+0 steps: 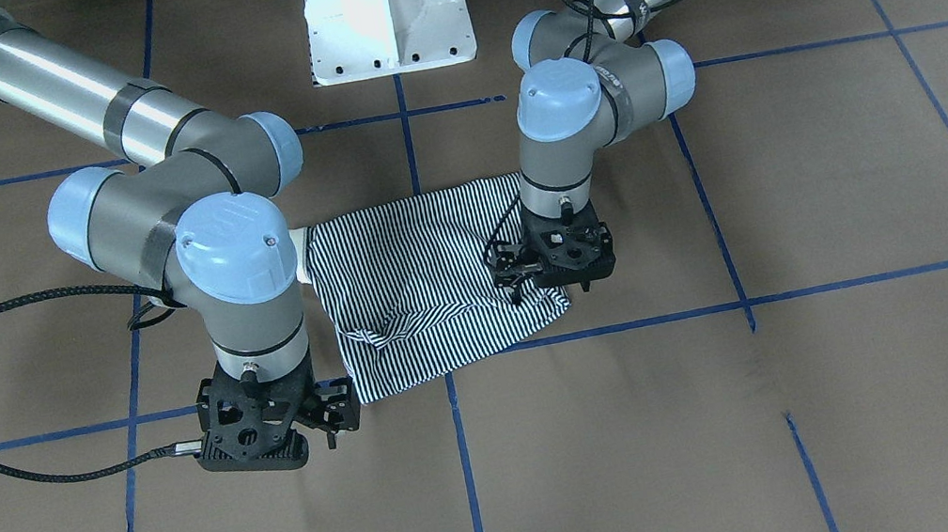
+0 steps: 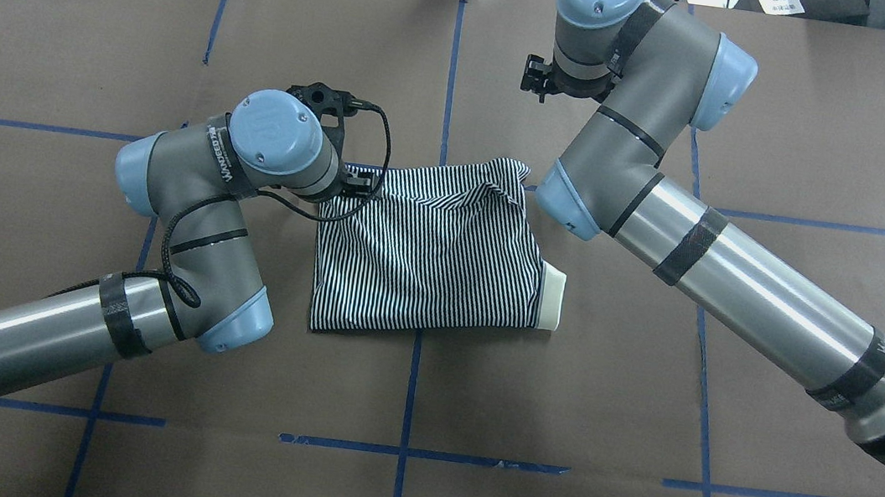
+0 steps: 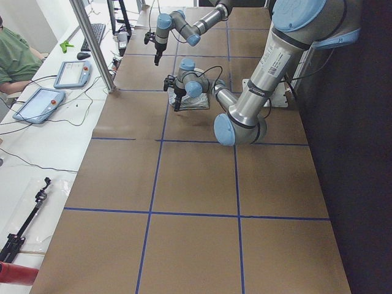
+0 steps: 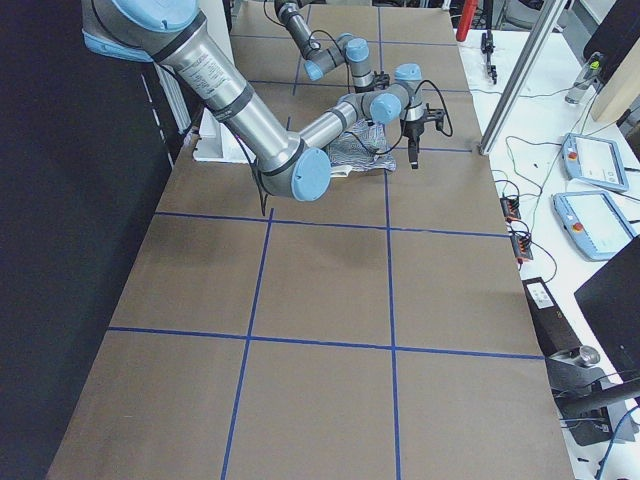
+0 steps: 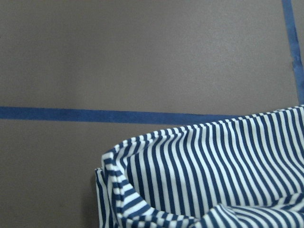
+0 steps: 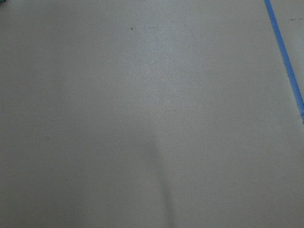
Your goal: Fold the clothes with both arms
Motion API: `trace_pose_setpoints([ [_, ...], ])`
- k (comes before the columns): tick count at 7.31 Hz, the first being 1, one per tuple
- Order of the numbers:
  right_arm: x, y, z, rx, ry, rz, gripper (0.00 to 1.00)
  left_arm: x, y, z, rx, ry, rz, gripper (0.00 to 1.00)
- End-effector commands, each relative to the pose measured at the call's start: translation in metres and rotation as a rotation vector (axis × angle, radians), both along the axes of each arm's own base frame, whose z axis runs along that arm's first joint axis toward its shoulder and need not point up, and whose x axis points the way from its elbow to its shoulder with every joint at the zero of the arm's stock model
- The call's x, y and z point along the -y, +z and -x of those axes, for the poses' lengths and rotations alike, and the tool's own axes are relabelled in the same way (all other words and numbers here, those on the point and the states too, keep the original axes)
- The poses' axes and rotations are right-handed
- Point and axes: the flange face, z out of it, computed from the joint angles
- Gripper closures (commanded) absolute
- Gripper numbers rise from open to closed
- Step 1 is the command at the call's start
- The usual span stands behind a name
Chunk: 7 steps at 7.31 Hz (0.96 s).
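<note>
There's the left claw, hanging right over the operator-side corner of the striped polo shirt. The right claw is off the cloth, up over bare worktop beside the opposite corner.

This reads as a gap between folds. The shirt is already a rough rectangle, so 1 more fold or a tidy-up looks likely. The next move calls for the left claw to move off the shirt while the right claw moves in over it.

How far open? Cannot tell for either: the fingers show in neither wrist view, and the outside cameras are too coarse. No cloth appears lifted into either claw. The left wrist view has the corner lying slack on the worktop by a blue tape line.

The shirt sits mid-worktop between the arms. Its cream collar pokes out on the right arm's side, and a rumpled ridge runs near the operators' edge.
</note>
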Motion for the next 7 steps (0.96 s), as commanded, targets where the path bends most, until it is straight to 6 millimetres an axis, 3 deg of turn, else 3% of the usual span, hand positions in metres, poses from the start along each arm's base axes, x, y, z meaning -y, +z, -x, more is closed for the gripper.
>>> trace_pose_setpoints([
  [1, -0.026, -0.018, 0.021, 0.034, -0.026, -0.019, 0.0, 0.055, 0.035, 0.034, 0.046, -0.012, -0.063, 0.0],
  [3, -0.063, -0.043, 0.048, 0.09, -0.021, -0.007, 0.0, 0.094, 0.029, 0.088, 0.048, 0.059, -0.153, 0.0],
  [4, -0.08, -0.046, 0.063, 0.106, 0.014, 0.019, 0.02, 0.102, 0.028, 0.103, 0.026, 0.099, -0.183, 0.0],
  [5, -0.1, -0.044, 0.085, 0.089, 0.039, 0.006, 0.24, 0.101, 0.028, 0.103, 0.023, 0.1, -0.185, 0.0],
  [6, -0.105, -0.036, 0.09, 0.073, 0.037, 0.001, 0.48, 0.101, 0.028, 0.103, 0.021, 0.099, -0.186, 0.0],
  [7, -0.108, -0.025, 0.091, 0.058, 0.022, 0.001, 0.54, 0.101, 0.026, 0.103, 0.017, 0.094, -0.182, 0.0],
])
